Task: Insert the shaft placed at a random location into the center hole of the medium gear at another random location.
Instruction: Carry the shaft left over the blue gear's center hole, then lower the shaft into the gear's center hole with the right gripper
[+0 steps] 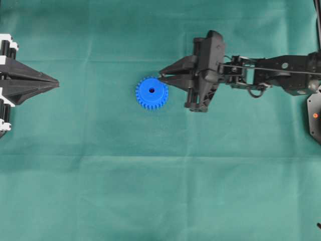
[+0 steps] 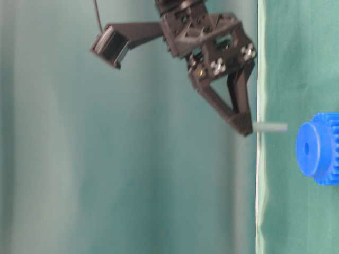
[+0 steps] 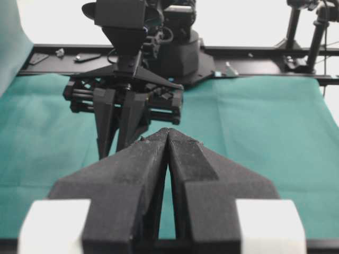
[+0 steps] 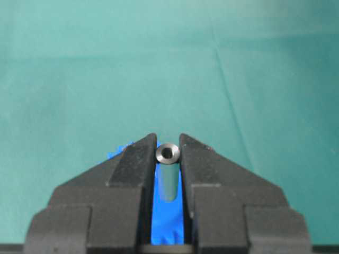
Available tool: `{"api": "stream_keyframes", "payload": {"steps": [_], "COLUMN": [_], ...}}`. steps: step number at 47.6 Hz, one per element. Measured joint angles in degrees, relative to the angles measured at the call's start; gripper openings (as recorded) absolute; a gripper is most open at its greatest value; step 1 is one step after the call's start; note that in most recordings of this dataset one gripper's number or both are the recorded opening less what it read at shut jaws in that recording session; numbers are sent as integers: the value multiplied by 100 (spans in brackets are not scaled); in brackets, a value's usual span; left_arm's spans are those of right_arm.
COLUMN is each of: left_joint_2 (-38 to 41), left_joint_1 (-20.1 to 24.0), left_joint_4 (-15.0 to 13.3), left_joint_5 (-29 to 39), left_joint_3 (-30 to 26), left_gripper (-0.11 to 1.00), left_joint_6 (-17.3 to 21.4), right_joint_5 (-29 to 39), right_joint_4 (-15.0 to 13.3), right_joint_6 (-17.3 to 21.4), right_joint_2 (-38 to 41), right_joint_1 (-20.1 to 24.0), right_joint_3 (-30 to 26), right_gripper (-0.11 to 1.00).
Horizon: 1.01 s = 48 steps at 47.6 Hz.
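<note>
Both of your grippers are narrow: the right gripper [image 4: 168, 145] clamps the shaft [image 4: 168, 177] just above the medium gear [image 1: 151, 93], short of its center hole [image 1: 152, 90]; your left gripper [image 1: 56, 84], pinched together on nothing, waits well apart at the desk's [image 1: 150, 191] edge.

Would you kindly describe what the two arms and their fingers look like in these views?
Both are matte black. The left gripper has wedge-shaped fingers tapering to a point, with white blocks behind. The right gripper has similar fingers, a boxy black wrist housing with silver screws, and thin black cables along the arm.
</note>
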Motion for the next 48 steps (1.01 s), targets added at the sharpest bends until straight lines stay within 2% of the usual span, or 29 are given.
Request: {"api": "stream_keyframes", "payload": {"steps": [14,33,48], "left_joint_2": [0,9,0], "left_joint_1": [0,0,0], "left_joint_4": [-9,-9,0], "left_joint_5": [18,44,44], "left_joint_3": [9,0,9], "left_gripper": [0,0,0], "left_joint_6": [0,0,0], "right_joint_5": [149,141,132], "right_joint_4": [0,0,0], "right_joint_6": [-9,0,0], "right_joint_2": [176,237,571], "right_joint_1": [123,132,141], "right_joint_3": [-299,-343,-413], "right_gripper": [13,13,13]}}
